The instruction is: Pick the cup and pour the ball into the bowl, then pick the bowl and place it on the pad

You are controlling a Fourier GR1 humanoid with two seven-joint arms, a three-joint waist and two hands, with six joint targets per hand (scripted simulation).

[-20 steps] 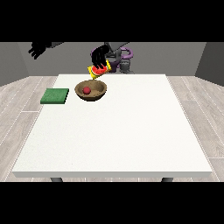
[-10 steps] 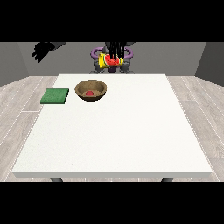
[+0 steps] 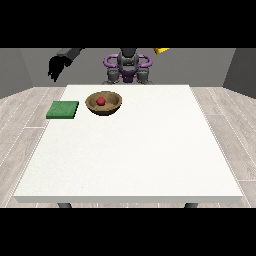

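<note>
Sitting in the brown wooden bowl (image 3: 104, 103) beside the green square pad (image 3: 63, 109), the red ball (image 3: 101, 101) means the hand at the view's left (image 3: 56, 68), fingers drooping relaxed and empty, should descend on the rim squarely.

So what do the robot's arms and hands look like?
The one robot hand that shows, at the view's left, is black, with dark fingers. The arm behind it is grey and boxy. The robot's body is dark grey with purple rings at its hips. No cables or markings can be made out. The other hand is out of the picture.
</note>
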